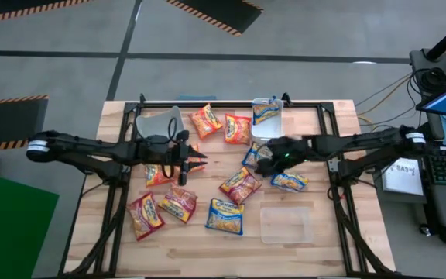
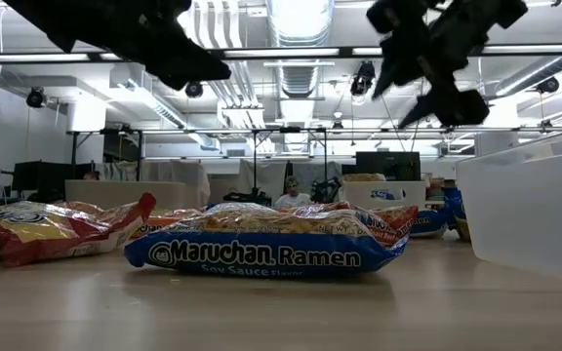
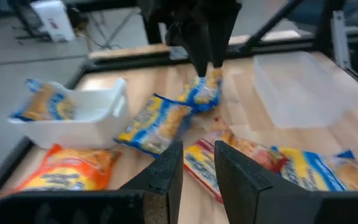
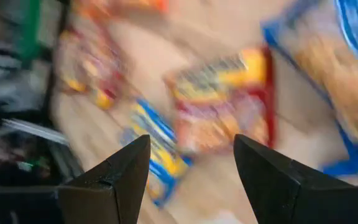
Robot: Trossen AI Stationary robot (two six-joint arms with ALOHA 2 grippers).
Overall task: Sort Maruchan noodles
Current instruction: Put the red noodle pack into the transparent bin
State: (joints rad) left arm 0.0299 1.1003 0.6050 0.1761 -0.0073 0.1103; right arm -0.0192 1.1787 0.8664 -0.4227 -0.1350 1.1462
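Note:
Maruchan noodle packets lie flat and scattered on the wooden table: orange (image 1: pixel 206 120), red (image 1: pixel 237 129), red (image 1: pixel 240 184), and blue (image 1: pixel 224 215) ones among them. Another blue packet (image 1: pixel 266 112) lies in a white container (image 1: pixel 277 125) at the far edge. My left gripper (image 1: pixel 197 161) hovers left of centre above the packets, its fingers (image 3: pixel 169 171) a little apart with nothing between them. My right gripper (image 1: pixel 263 164) hangs open right of centre, above a red packet (image 4: pixel 225 99) and beside a blue one (image 1: pixel 254 153), with nothing between its fingers.
A clear container (image 1: pixel 157 124) stands at the far left and another clear container (image 1: pixel 286 223) at the near right. Black frame rails (image 1: pixel 339 194) run along the table's sides. The two grippers face each other closely over the table's middle.

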